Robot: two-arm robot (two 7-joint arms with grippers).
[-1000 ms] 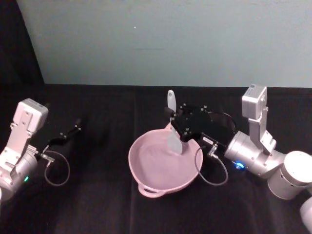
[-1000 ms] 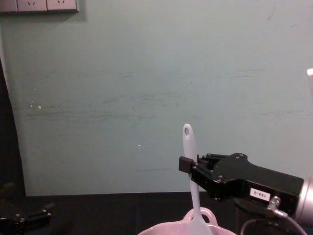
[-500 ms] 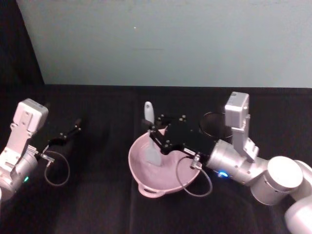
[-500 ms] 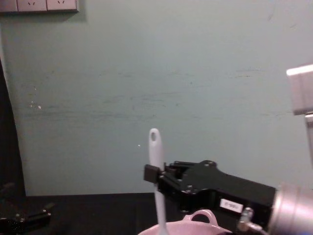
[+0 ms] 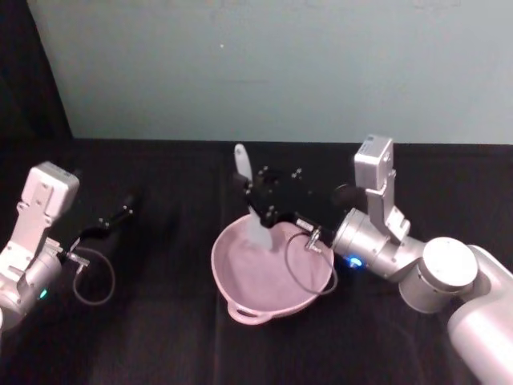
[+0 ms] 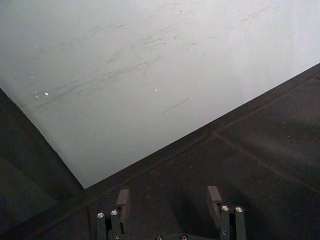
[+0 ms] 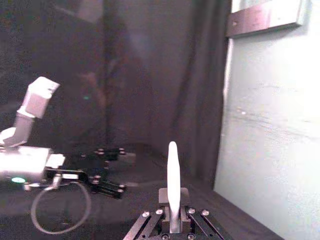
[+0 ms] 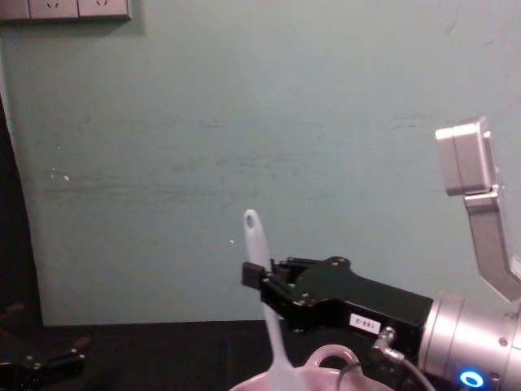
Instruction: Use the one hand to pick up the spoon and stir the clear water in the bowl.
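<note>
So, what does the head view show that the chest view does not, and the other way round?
Head view: the whole round inside of the bowl, with the spoon's broad head down in its far side. Chest view: the hole at the handle end, the white label on the right gripper, and wall sockets at the top. Both: the right gripper shut on the nearly upright spoon above the bowl, and the left gripper parked at the left.
</note>
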